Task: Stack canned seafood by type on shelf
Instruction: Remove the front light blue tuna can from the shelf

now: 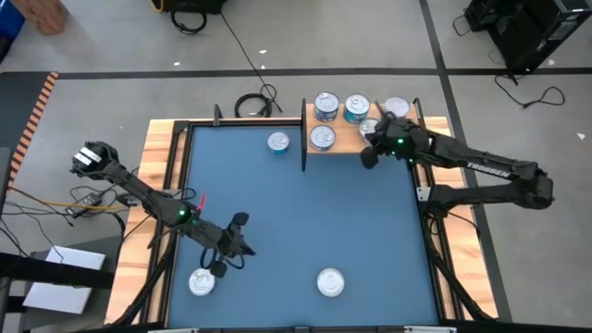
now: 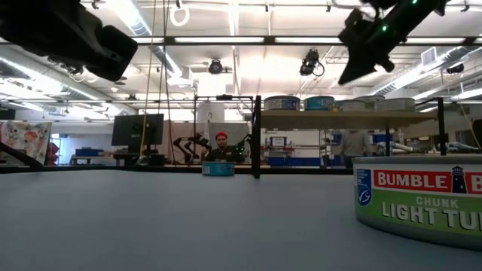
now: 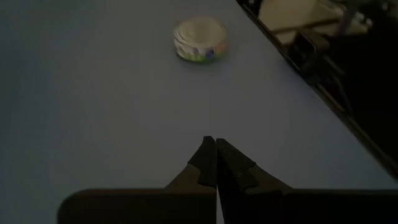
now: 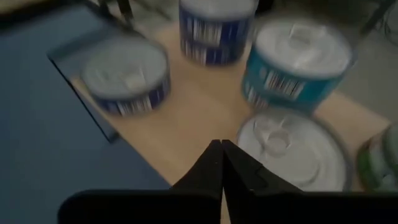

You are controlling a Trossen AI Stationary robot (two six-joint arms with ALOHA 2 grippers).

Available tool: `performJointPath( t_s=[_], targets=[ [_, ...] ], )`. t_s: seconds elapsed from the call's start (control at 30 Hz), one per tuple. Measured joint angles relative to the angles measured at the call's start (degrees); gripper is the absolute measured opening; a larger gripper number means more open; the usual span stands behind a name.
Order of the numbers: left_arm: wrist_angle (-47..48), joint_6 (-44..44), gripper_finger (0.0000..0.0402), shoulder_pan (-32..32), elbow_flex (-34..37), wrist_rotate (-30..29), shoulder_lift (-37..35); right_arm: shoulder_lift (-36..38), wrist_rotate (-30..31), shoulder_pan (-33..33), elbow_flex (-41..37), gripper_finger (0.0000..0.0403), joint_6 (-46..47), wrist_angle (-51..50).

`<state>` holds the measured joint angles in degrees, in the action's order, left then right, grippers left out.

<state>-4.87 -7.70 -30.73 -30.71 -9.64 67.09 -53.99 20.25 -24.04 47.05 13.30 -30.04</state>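
Light wooden shelf board with black posts (image 1: 356,141) is standing at the blue mat's (image 1: 305,222) far edge, carrying several short silver-topped seafood tins (image 1: 325,106); one tin (image 1: 278,142) is lying just beside it, two more (image 1: 330,281) are sitting near the front. Right gripper (image 1: 369,158) is hovering over the shelf, fingers (image 4: 214,165) pressed together, empty. Left gripper (image 1: 222,268) is hanging near the front-left tin (image 1: 202,283), fingers closed, holding nothing.

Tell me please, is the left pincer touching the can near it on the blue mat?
Apart. The left wrist view shows the shut left pincer with bare blue mat between it and the can.
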Motion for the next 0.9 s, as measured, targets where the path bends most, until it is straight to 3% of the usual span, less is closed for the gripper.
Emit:
performJointPath(
  t_s=[0.17, 0.33, 0.6, 0.9],
  targets=[
    [-7.4, 3.1, 0.0001, 4.1, 2.0, 0.7, 0.2, -5.3, 0.1, 1.0, 0.3, 0.0011, -1.2, -1.6],
    [-14.7, 8.3, 0.0001, 10.1, 2.9, 7.0, 0.4, -7.7, 3.2, 2.9, 3.7, 0.0031, -6.0, -2.4],
    [-23.3, 13.9, 0.0001, 17.2, 2.9, 16.3, 0.4, -8.8, 4.1, 4.0, 6.6, 0.0099, -20.5, -7.1],
    [-25.1, 19.1, 0.0001, 21.1, 2.9, 17.2, 0.4, -11.2, 4.1, 3.2, 6.6, 0.0154, -26.7, -12.9]
  ],
)
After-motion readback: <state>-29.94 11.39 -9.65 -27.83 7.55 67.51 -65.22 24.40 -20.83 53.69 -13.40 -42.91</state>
